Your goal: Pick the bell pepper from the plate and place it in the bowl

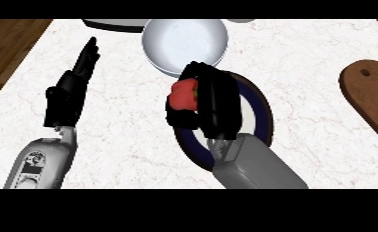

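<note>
**Pepper gripped, transfer to bowl not done**

- Left hand (70, 93): 9 o'clock of the view, fingers straight and pointing to 12. Holds nothing, resting on the counter side, well apart from the task items.
- Bell pepper (183, 95): red, centre of view, over the 10 o'clock edge of the plate (262, 111). Can't tell if it's lifted clear of the plate or touching it, as the hand hides the underside.
- Right hand (214, 106): fingers and thumb curled round the pepper, which shows on its 9 o'clock side. Forearm comes in from 6 o'clock and covers the plate's middle.
- Bowl (184, 41): white, nothing in it, at 12 o'clock of the hand. Its near rim sits just beside the fingertips.

Progress, my read: the grasp is done. What's left is a short carry toward 12 o'clock, the release over the bowl and the retreat. Path looks free.

Surroundings: pale marbled counter (317, 141). The edge of a grey object with a black base sits at 11 o'clock, cut off by the view. A brown wooden board (362, 93) lies at 3 o'clock, partly out of view. A strip of wood floor (18, 41) shows past the counter edge at 10 o'clock.
</note>
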Tool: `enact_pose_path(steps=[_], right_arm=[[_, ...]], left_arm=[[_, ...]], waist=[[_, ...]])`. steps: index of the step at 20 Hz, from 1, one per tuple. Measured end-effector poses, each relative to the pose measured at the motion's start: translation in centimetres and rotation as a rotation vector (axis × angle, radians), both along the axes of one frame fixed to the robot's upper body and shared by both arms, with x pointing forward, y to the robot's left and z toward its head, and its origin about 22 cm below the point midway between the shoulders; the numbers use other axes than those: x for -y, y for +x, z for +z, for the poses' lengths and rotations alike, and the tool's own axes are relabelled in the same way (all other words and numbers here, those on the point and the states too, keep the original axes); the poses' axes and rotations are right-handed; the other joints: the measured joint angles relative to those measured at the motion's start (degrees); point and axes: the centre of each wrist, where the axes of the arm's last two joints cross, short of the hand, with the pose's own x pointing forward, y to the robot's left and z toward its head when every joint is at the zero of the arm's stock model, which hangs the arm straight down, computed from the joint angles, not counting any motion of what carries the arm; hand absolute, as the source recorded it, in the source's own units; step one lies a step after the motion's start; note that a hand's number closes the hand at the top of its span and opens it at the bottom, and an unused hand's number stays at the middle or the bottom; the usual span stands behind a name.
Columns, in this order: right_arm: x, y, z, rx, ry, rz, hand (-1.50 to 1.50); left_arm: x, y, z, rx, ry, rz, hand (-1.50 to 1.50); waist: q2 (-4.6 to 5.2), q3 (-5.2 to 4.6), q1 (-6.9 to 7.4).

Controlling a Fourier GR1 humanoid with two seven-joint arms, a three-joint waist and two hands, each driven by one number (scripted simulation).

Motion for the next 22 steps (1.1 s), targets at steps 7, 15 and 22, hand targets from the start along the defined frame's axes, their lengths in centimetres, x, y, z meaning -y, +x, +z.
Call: enact_pose_path(steps=[7,15,22], right_arm=[[-2.8,3.2,3.5,0.106,0.008,-0.146,1.50],[-4.1,8.1,4.3,0.192,-0.102,-0.278,1.50],[-3.1,12.1,2.0,0.175,-0.271,-0.405,1.50]], left_arm=[[0.7,0.5,0.0,0.009,0.001,-0.017,0.00],[0.4,1.0,0.3,0.021,0.006,0.007,0.00],[0.1,0.7,0.5,0.027,0.002,0.027,0.00]], waist=[[0.68,0.07,0.57],[1.05,0.18,-0.58],[1.15,0.26,-1.57]])
